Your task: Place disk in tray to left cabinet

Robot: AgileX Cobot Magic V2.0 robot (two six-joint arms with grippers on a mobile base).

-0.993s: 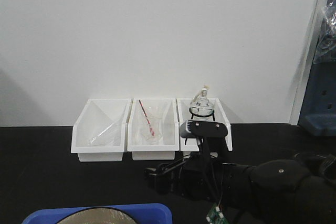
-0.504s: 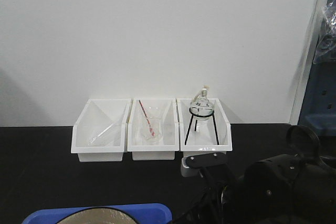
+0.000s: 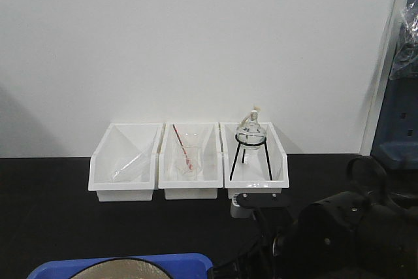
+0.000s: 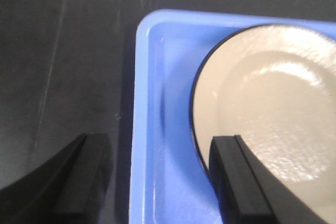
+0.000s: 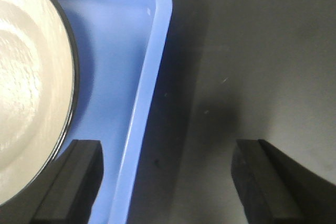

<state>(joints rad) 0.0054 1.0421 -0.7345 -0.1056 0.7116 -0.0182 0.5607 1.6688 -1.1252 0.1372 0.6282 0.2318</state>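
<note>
While left tool [image 4: 157, 141] gapes astride tray [image 4: 157, 77] rim, right tool [image 5: 169, 143] likewise spread, gripping nothing, disk [image 4: 268, 93] cut off at frame edges

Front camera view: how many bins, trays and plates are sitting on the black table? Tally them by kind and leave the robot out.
White bins: 3
Blue tray: 1
Disk: 1
Total: 5
</note>
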